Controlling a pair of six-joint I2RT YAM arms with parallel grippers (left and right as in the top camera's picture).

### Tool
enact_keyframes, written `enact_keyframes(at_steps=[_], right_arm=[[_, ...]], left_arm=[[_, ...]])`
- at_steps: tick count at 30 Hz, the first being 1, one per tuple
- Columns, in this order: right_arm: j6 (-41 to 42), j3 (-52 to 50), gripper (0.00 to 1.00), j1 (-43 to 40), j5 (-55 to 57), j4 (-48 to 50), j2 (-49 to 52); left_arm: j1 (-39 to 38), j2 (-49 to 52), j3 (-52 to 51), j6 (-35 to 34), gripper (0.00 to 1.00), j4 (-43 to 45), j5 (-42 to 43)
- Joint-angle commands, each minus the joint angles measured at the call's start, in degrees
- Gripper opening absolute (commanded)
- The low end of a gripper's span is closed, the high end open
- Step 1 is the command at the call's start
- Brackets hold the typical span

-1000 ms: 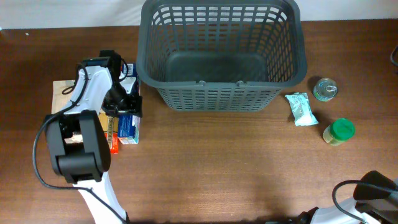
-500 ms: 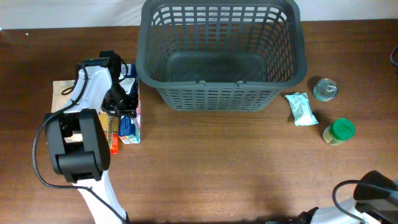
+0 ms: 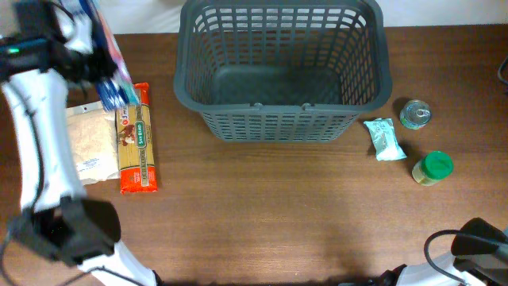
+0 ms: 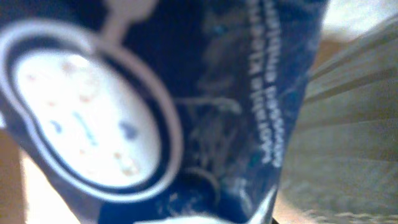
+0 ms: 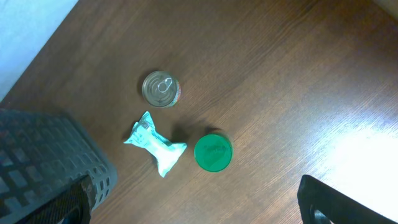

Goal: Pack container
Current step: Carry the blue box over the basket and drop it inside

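Note:
The container, a large dark grey lattice basket [image 3: 282,127], stands empty at the back centre of the table. My left gripper [image 3: 94,57] is raised high at the far left, shut on a blue and white packet [image 3: 111,67] that looks blurred. That blue packet [image 4: 186,106] fills the left wrist view and hides the fingers, with the basket's grey wall [image 4: 354,124] at the right. My right gripper [image 5: 202,208] is open and empty, its fingers far apart. It shows only at the bottom right corner of the overhead view [image 3: 476,238].
An orange pasta packet [image 3: 136,139] and a beige bag [image 3: 89,143] lie left of the basket. Right of it are a tin can [image 3: 414,114], a pale green packet [image 3: 384,139] and a green-lidded jar [image 3: 432,168]. These also show in the right wrist view: the tin can [image 5: 161,89], the packet [image 5: 154,144] and the jar [image 5: 213,152].
My left arm has lifted the blue packet off the table, up and to the left. The pasta packet and the beige bag are now uncovered. The right arm has not moved.

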Motion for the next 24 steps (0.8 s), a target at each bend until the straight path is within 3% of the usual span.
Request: enact_keyframes(at_steps=[1,6,13,17,24], right_arm=[[0.5,0.2,0.99,-0.2,-0.5,0.0,0.2],[0.5,0.2,0.99,-0.2,-0.5,0.0,0.2],[0.5,0.2,0.99,-0.2,-0.5,0.0,0.2],[0.5,0.2,0.99,-0.2,-0.5,0.0,0.2],[0.5,0.2,0.99,-0.2,-0.5,0.0,0.2]], left_arm=[[-2.0,-7.3,6.8,6.6,0.02,-0.2,4.2],[-9.2,-14.1,10.8,20.3,0.02,0.4,6.2],[-27.3,-16.7,10.6,47.4,0.02,-1.4,4.2],[-35.5,-13.4,10.4,53.6,0.02,-1.0,-2.3],[-42.6,-1.9,10.4,56.0,0.02,3.8,-16.9]])
